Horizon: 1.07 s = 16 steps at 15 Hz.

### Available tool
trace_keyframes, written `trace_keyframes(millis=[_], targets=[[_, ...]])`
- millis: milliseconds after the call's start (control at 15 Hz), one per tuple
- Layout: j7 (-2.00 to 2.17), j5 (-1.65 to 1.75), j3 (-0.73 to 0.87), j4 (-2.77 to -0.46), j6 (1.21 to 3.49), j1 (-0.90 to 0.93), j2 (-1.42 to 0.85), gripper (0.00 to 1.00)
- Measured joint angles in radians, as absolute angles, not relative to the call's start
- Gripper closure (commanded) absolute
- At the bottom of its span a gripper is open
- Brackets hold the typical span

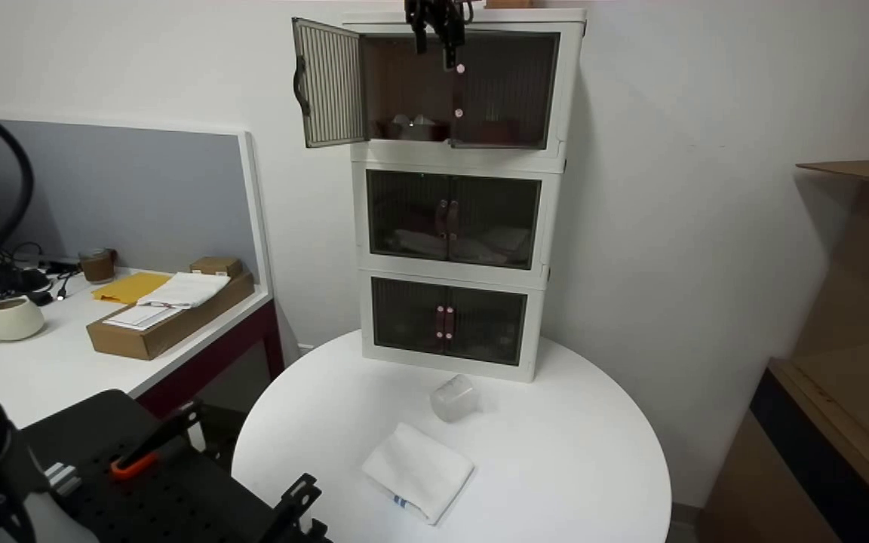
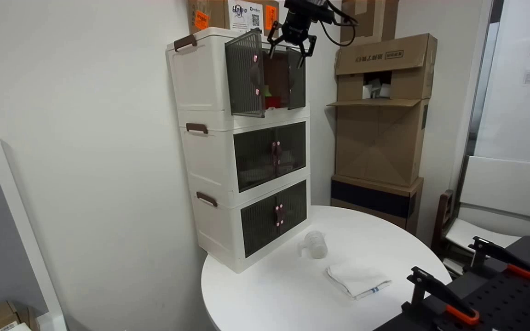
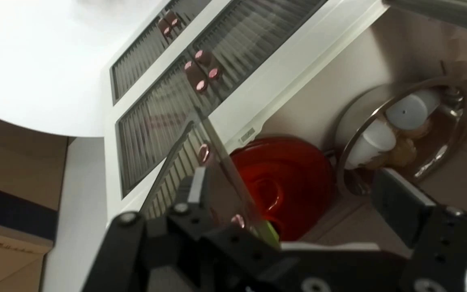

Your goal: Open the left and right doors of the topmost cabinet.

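Biggest thing on my feed is the round white desk (image 1: 555, 460), bottom middle in an exterior view. The three-tier stack (image 2: 210, 165) stands at its far side, and the top cabinet (image 2: 193, 76) is the uppermost tier, up near the top of the frame. Its left door (image 1: 333, 87) is swung well out, top and a bit left of centre in both exterior views. The right door (image 1: 508, 90), just right of that, looks only partly open to me. Folded white cloth (image 1: 419, 471) lies lower middle on the desk. There's a red thing (image 3: 286, 182) inside the cabinet, just right of centre in the wrist view. Clear jug (image 2: 316, 245) sits between stack and cloth. I've got the fingers (image 3: 397, 207) spread wide in front of the cabinet, top middle in both exterior views; can't tell from here if one touches the right door.
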State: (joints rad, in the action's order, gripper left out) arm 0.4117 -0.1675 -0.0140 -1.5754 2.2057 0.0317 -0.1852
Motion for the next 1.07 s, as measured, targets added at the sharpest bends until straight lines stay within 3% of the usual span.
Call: trace_keyframes(millis=[333,1067], targets=[[0.558,-0.003,0.003,-1.576,2.307,0.045,-0.182,0.0],[0.859,0.37,0.056,-1.593,2.294,0.053,-0.112,0.0]])
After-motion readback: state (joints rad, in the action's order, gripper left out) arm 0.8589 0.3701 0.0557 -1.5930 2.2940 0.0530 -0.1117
